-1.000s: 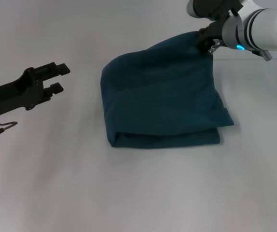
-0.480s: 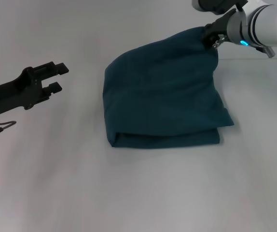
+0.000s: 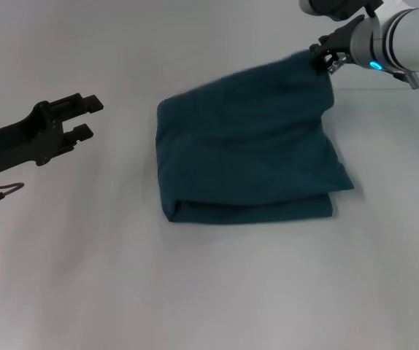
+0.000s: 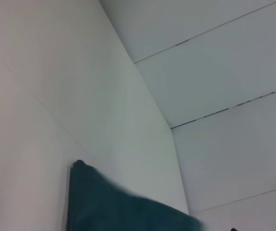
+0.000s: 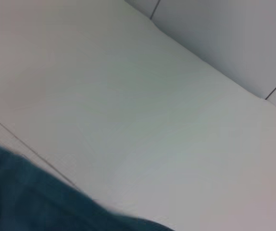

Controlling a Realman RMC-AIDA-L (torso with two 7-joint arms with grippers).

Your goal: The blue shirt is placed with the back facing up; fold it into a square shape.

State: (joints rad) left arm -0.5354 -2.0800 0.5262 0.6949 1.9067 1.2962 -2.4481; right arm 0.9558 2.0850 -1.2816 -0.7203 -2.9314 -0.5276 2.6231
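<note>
Nearest the front edge, the pale grey table [image 3: 217, 292] shows as bare surface. Beyond that, toward the table's middle and a little to the right, lies the dark teal-blue cotton shirt [image 3: 250, 157], folded into a rough rectangle with a thick doubled fold along its near side and a loose flap spilling toward the right edge. At about the same depth near the left edge, the black left gripper [image 3: 74, 120] hangs above the table, well apart from the shirt, its two fingers [image 3: 85, 103] set a fairly wide gap apart with nothing between them. Farther back, toward the far right corner, the white right arm's dark gripper [image 3: 325, 58] pinches the shirt's far right corner and holds it lifted off the surface, so the cloth slopes up from the table to the fingers.
</note>
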